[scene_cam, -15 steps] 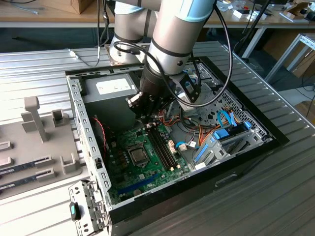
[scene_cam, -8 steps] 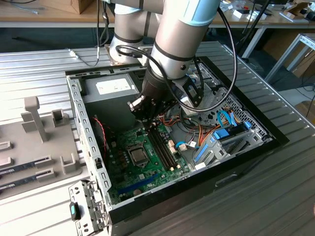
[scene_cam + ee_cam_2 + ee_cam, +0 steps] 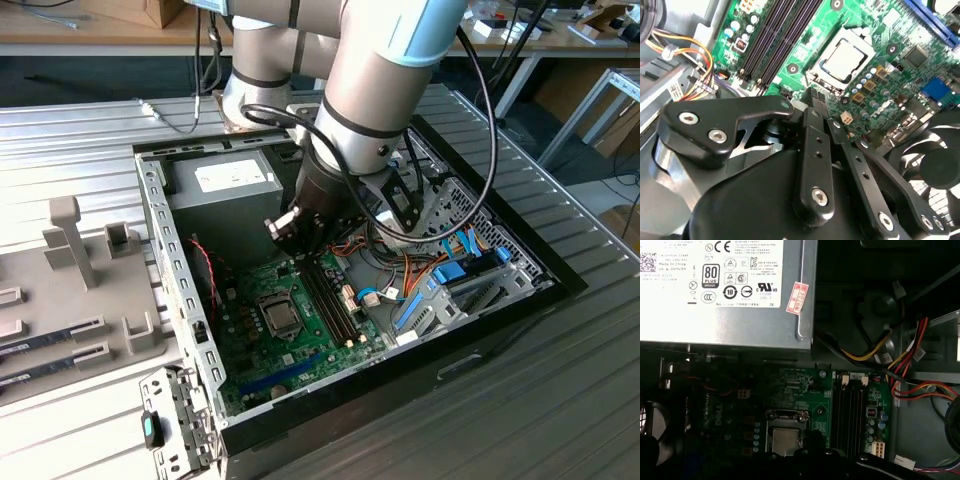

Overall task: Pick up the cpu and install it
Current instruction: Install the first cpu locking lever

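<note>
**Chip seated in its socket, arm over the open computer**

An open computer case (image 3: 520, 305) lies on a ribbed metal table (image 3: 80, 140), its inside facing up. The robot arm (image 3: 390, 60) reaches down into it from the far side. At the far end of the case, towards the exterior view's left, sits the grey power-supply box (image 3: 222, 180), also seen in the first wrist view (image 3: 725, 290) with a small red sticker (image 3: 798, 298) near its corner. On the table, at the exterior view's left, stands a grey holder rack (image 3: 75, 250).

The green main board (image 3: 300, 345) covers the case floor. The memory slots (image 3: 330, 300) run as dark parallel strips beside the socket, and a bundle of coloured wires (image 3: 687, 52) lies past them towards the case wall. A black fan (image 3: 935, 165) shows in the second wrist view next to the board.

The cpu (image 3: 844, 60) lies flat inside its square socket frame (image 3: 815, 75) on the board, grey metal top upward; it also shows in the first wrist view (image 3: 785, 439) and in the exterior view (image 3: 281, 317).

The gripper (image 3: 815, 97) hangs above the board just beside the socket, apart from the chip. In the second wrist view its two black fingers (image 3: 819, 100) meet at the tips, pressed together with nothing between them.
</note>
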